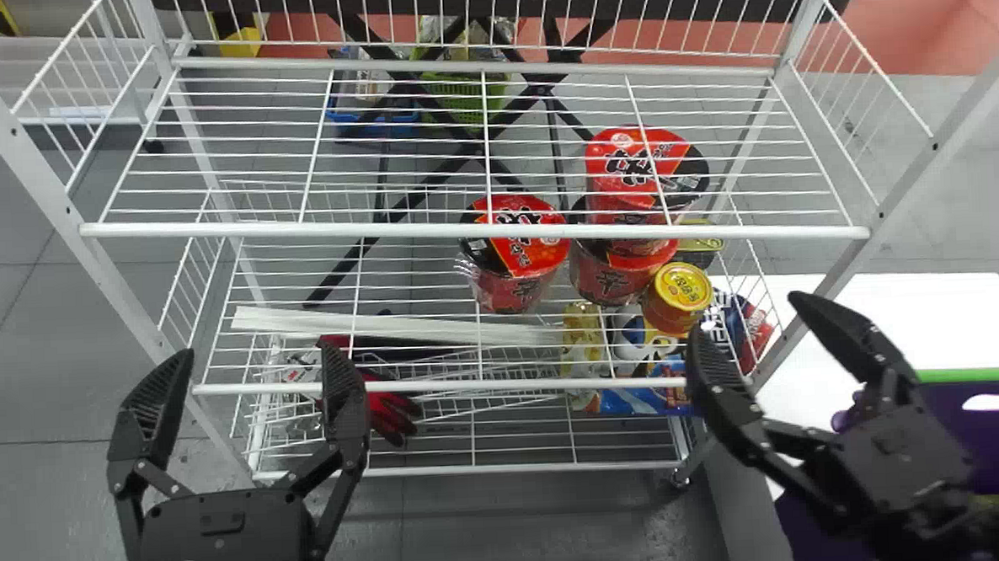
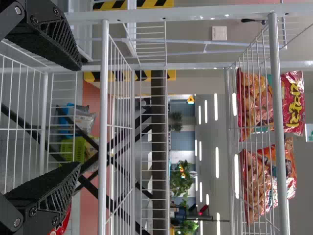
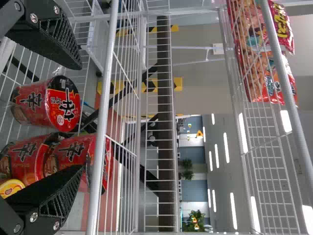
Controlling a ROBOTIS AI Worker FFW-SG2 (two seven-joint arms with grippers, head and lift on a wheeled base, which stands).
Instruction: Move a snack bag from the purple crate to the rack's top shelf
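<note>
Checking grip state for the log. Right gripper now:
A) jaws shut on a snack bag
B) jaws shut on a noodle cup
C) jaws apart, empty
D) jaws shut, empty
C: in the head view the right gripper has its jaws spread wide with nothing held between them, beside the rack.
</note>
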